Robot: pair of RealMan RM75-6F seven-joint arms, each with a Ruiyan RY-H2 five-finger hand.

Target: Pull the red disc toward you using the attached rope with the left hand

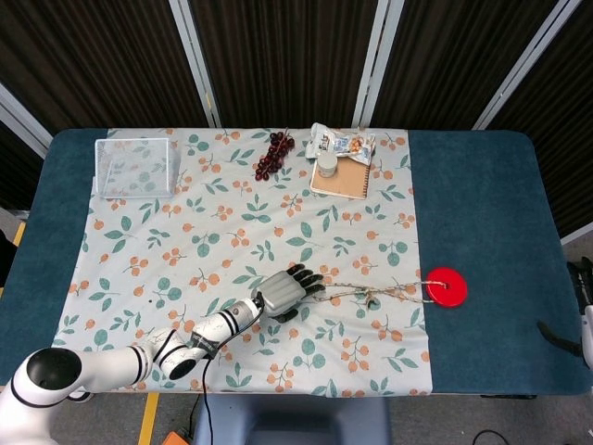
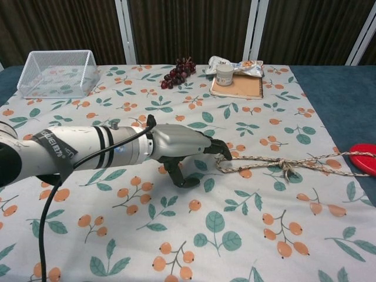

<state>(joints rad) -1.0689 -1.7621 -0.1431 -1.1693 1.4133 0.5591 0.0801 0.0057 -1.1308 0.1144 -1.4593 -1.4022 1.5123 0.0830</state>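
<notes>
While the red disc [image 1: 447, 286] lies on the bare blue worktop [image 1: 491, 204] just past the right edge of the patterned cloth [image 1: 185, 241], its rope [image 1: 371, 295] runs leftward onto the cloth, knotted midway and ending in a flattened loop. The left hand [image 1: 283, 289] is low over the cloth at that loop's near end, its dark fingers [image 2: 218, 148] reaching forward and slightly apart, their tips touching or just short of the rope; whether any strand is caught between them I cannot tell, and from the chest view the thumb hangs below with nothing clearly pinched.

By my reading this is the grasping step: the reach is done, the grip is not. Next the fingers need to close on the loop's end, then the arm must draw back to the left so the slack goes taut before the disc follows.

Room for that pull looks good: cloth to the left of the hand is bare. A wire basket [image 1: 135, 167], grapes [image 1: 273, 154] and a notebook [image 1: 342, 178] stand well apart at the far side. Only a sliver of the right hand [image 1: 581, 311] shows at the frame's right edge.
</notes>
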